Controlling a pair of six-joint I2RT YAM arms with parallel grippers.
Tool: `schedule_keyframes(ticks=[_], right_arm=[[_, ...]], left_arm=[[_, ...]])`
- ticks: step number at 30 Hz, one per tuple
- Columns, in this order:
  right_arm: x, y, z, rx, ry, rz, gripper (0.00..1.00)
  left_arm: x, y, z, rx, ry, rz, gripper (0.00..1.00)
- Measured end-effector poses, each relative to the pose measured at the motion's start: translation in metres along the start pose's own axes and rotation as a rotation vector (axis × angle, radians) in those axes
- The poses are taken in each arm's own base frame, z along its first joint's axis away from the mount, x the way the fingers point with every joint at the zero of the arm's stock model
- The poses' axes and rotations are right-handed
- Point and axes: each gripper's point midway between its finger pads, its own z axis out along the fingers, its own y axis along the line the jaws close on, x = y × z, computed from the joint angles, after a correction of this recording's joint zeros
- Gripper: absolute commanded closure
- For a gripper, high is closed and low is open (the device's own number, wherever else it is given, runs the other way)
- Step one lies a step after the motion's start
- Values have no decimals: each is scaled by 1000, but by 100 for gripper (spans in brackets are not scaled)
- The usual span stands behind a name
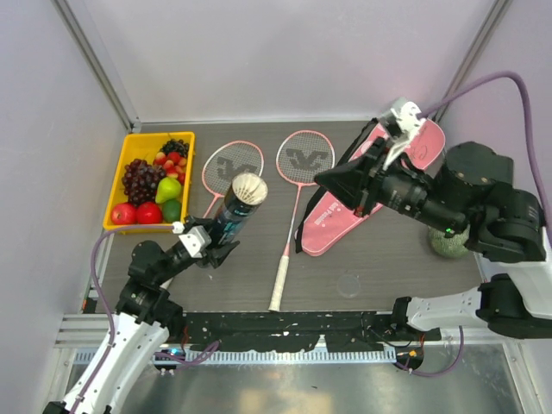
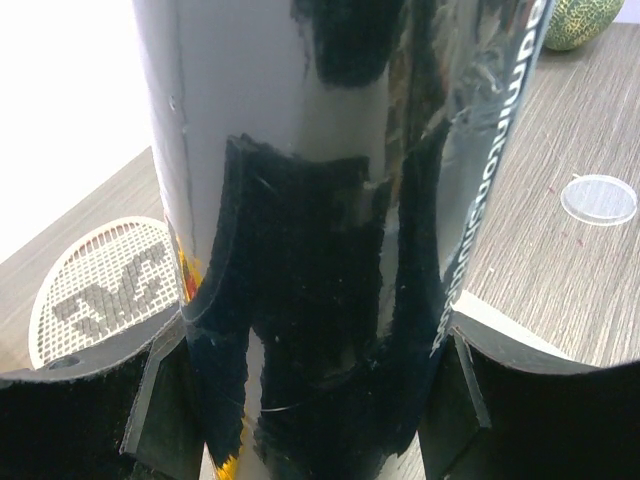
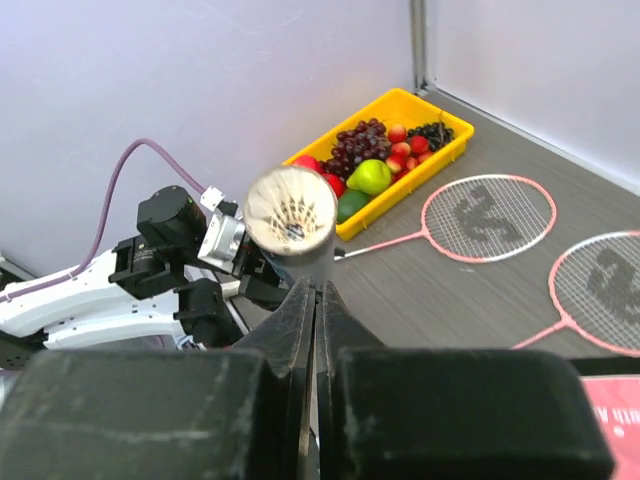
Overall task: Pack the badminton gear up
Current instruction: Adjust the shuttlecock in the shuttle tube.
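My left gripper (image 1: pixel 211 241) is shut on the long dark tube (image 1: pixel 231 216) near its lower end and holds it tilted above the table. The tube fills the left wrist view (image 2: pixel 330 200) between the jaws. A white feather shuttlecock (image 1: pixel 250 189) sits in the tube's open top, and also shows in the right wrist view (image 3: pixel 291 210). My right gripper (image 1: pixel 321 177) is shut and empty, raised over the pink "SPORT" bag (image 1: pixel 323 226), its tip pointing at the tube to its left. Two pink-framed rackets (image 1: pixel 231 168) (image 1: pixel 304 157) lie flat on the table.
A yellow tray (image 1: pixel 116 185) of fruit stands at the back left. A green netted ball (image 1: pixel 448 243) lies under my right arm. A clear round lid (image 1: pixel 348 285) lies on the table near the front. Grey walls close in the left, right and back.
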Motion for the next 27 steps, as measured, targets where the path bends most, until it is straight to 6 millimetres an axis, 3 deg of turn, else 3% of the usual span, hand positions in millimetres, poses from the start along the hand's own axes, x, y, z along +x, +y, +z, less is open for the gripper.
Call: schedule_keyframes(ticks=[5, 10, 20, 27], right_arm=[[4, 16, 37, -39, 73, -71, 95], [48, 19, 77, -40, 220, -130, 95], [70, 27, 89, -84, 286, -138, 95], [111, 26, 113, -71, 391, -131, 95]], left_arm=[[-10, 1, 0, 12, -13, 36, 100], [-3, -1, 0, 31, 18, 59, 100], [-2, 0, -1, 50, 62, 103, 100], [2, -2, -3, 63, 76, 130, 100]])
